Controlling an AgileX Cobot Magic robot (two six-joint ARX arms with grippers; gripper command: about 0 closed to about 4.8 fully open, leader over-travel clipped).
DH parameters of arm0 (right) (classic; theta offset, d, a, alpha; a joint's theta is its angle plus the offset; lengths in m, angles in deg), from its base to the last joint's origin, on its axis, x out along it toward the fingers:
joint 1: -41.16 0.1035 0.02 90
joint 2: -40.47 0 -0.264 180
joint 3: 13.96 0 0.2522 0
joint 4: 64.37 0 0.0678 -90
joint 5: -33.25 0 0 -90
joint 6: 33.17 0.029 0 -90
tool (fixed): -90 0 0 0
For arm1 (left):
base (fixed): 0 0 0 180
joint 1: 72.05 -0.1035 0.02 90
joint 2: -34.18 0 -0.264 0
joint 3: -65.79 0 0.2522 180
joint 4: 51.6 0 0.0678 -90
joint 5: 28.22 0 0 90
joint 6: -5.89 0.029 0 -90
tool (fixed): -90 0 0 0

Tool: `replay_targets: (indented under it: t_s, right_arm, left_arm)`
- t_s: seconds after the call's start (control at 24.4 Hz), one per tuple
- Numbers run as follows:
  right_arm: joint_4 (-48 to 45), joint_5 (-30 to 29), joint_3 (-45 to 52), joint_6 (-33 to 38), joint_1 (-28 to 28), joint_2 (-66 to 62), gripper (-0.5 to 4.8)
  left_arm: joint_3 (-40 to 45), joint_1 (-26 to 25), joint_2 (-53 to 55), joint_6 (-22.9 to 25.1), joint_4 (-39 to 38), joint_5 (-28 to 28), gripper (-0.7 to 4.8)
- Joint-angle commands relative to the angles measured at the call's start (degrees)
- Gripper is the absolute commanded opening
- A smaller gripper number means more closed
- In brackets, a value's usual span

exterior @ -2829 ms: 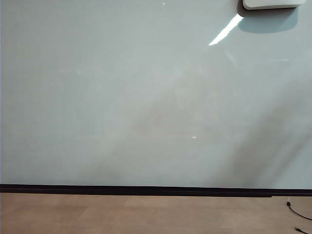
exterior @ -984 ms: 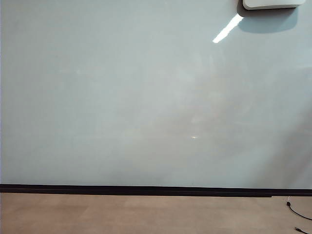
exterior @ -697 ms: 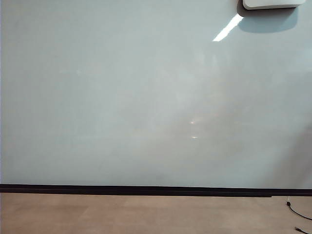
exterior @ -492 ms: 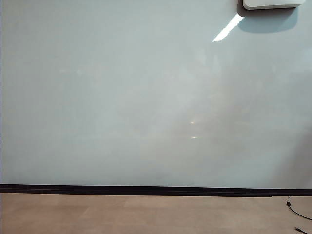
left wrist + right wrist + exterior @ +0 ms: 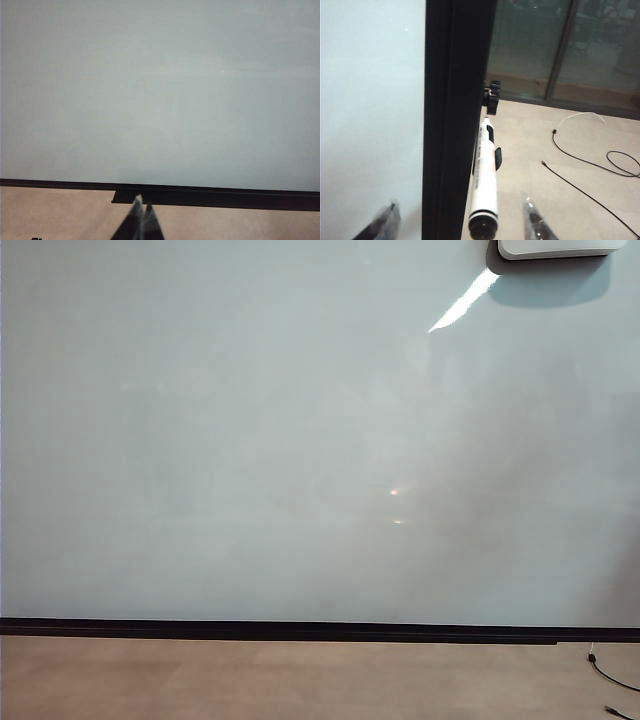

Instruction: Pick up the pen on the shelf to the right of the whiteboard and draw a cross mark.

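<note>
While the pen (image 5: 484, 182) lies beside the whiteboard (image 5: 370, 110), the right gripper (image 5: 462, 225) straddles it, jaws spread wide. At six o'clock below the board, the left gripper (image 5: 141, 220) is closed.

Only the tips of the robot show. The left gripper (image 5: 142, 220) has two thin fingers, dark with pale grey edges, that come to a point like a closed beak. The right gripper (image 5: 462, 220) has two dark fingers (image 5: 536, 220) wrapped in clear, shiny plastic that looks crinkly. No arm, cable or screw of the robot shows in any view.
</note>
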Motion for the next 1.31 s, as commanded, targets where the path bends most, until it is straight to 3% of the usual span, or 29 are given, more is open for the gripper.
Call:
replay_targets:
  t_s: [0.04, 0.45, 1.31]
  right_arm:
    - [-2.8, -0.6, -0.8, 1.0, -0.1, -1.1, 3.08]
    - [-10.1, -0.8, -5.6, 7.0, 0.1, -10.3, 3.07]
    - [-10.1, -0.6, -10.5, 9.8, 2.6, -13.1, 3.07]
  left_arm:
    - [-0.2, 0.0, 0.0, 0.3, 0.7, 0.0, -0.04]
    - [-0.2, 0.0, 0.0, 0.3, 0.7, 0.0, -0.05]
    - [-0.2, 0.0, 0.0, 0.3, 0.7, 0.0, -0.04]
